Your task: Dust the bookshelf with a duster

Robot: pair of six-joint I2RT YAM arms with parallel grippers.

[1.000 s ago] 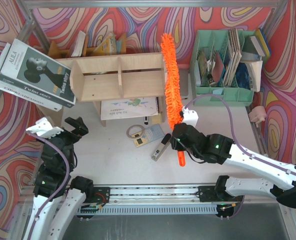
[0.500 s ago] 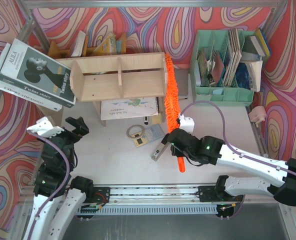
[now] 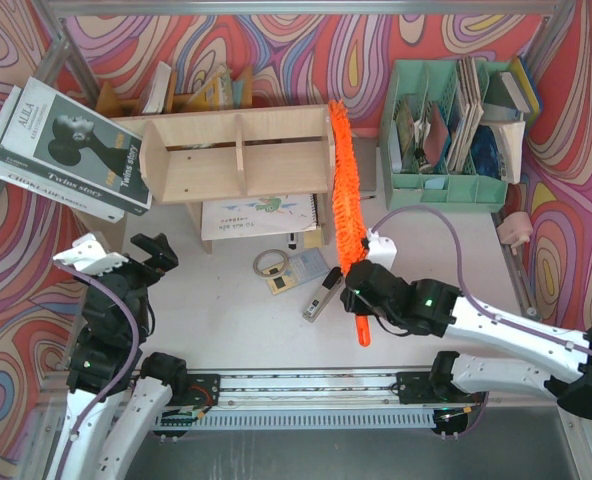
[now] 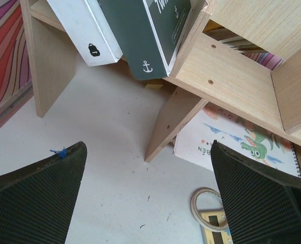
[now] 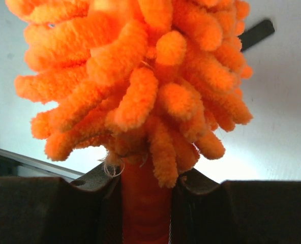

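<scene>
Currently the step reads as the wipe itself: right gripper (image 3: 360,297) is clamped on the duster's (image 3: 343,180) orange handle, right where the fluff starts, with the handle stub sticking out toward the near edge. The fluffy head runs away from the arm along the right end panel of the bookshelf (image 3: 238,155). It looks to be touching that panel or just beside it, and its tip is at the shelf's back corner. Left gripper (image 3: 146,252) sits idle with jaws wide and nothing in them, near the shelf's left leg. My read is that only the end panel is being covered. Next move likely calls for turning the wrist so the head lies across the top board, then feeding it into the two compartments, clear of the divider. Keep off the green organiser (image 3: 446,178) to the right.
</scene>
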